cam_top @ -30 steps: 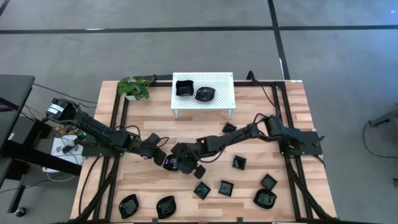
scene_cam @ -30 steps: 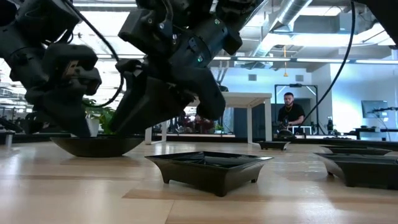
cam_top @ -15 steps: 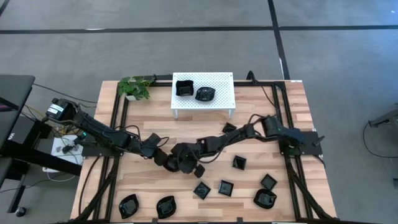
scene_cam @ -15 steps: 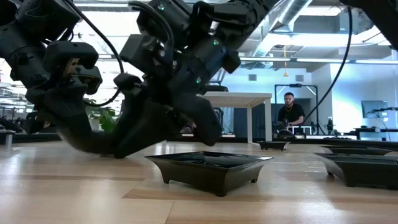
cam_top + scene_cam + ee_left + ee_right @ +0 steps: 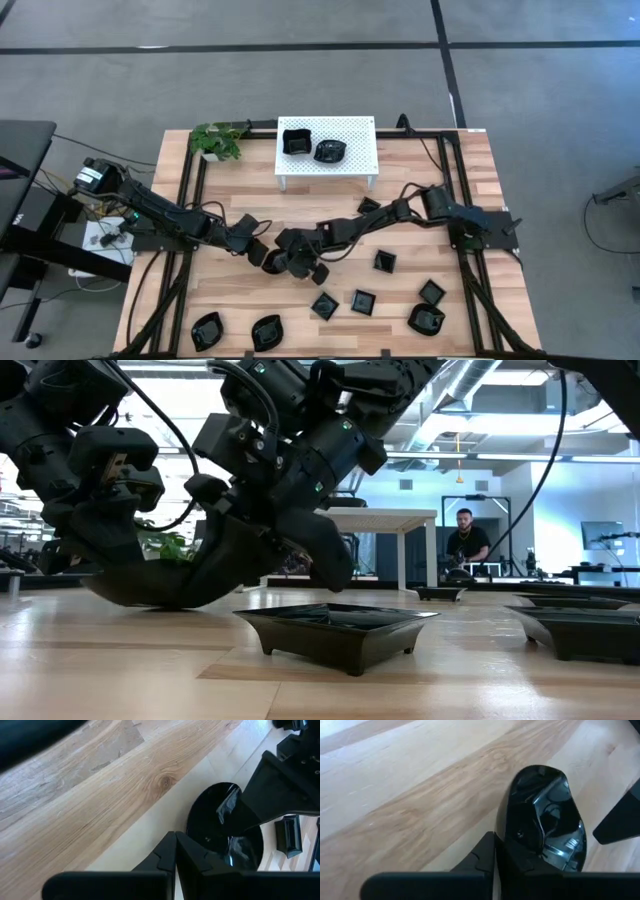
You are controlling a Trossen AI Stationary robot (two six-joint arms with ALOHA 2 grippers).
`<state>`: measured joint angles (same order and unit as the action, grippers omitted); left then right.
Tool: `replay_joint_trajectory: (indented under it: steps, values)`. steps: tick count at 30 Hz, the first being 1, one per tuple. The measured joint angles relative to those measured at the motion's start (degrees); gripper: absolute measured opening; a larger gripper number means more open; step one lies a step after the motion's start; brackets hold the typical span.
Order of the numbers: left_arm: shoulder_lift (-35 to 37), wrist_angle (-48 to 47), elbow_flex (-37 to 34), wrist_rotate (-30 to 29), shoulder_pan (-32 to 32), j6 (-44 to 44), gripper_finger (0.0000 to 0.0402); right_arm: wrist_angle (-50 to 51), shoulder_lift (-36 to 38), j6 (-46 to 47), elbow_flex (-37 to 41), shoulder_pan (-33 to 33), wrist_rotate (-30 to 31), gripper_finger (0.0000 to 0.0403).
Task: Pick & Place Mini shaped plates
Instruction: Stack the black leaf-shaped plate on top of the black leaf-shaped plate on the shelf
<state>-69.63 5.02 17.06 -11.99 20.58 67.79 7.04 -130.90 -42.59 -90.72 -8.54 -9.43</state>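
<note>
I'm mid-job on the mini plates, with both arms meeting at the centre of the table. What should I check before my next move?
1. Right claw shut on the rounded plate: ok.
2. Plate lifted clear of the table: not ok. It is tilted and its low edge looks to be down on the wood.
3. Left claw clear of that plate: not ok, it sits right against it.
4. Free room on the white rack: ok, two plates take up only one half.
5. Clearance from the nearby square plate: cannot tell.

White perforated rack (image 5: 350, 150), potted plant (image 5: 218, 140), distant seated person (image 5: 466, 540).
</note>
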Motion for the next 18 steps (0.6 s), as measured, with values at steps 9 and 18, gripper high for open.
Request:
replay_joint_trajectory:
  steps: [9,18]
  values:
    - [0.04,0.08,0.02,-0.04,0.00,-0.15,0.0008,11.60,8.02,0.23,0.24,-1.20,10.49,0.0003]
    - [0.02,0.00,0.02,-0.33,0.02,-1.51,0.0008,32.40,21.81,1.63,0.13,-1.95,24.66,0.0002]
